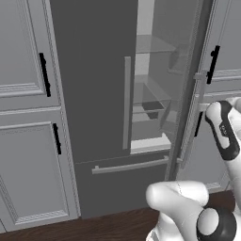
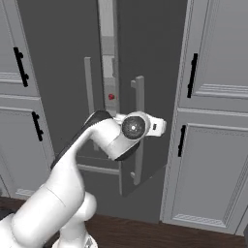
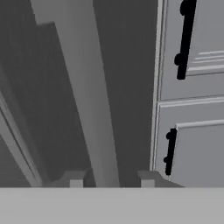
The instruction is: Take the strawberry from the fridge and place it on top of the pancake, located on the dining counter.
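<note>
fig.: gripper (image 3: pixel 111 180), jaws parted astride right door handle (image 3: pixel 89 100), not clenched. fridge (image 1: pixel 94 94) partly open; strawberry (image 2: pixel 111 97) inside, unpicked. grab & pancake placing remain.

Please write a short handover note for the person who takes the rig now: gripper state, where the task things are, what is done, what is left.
Gripper: open, one fingertip on each side of the right door's silver handle, not closed on it.
Fridge: right door partly open, left door shut.
Strawberry: red lump visible through the gap, inside the fridge.
Done: door partly opened.
Left: open the door wider, reach in, grasp the strawberry, drive to the dining counter, set it on the pancake.
</note>
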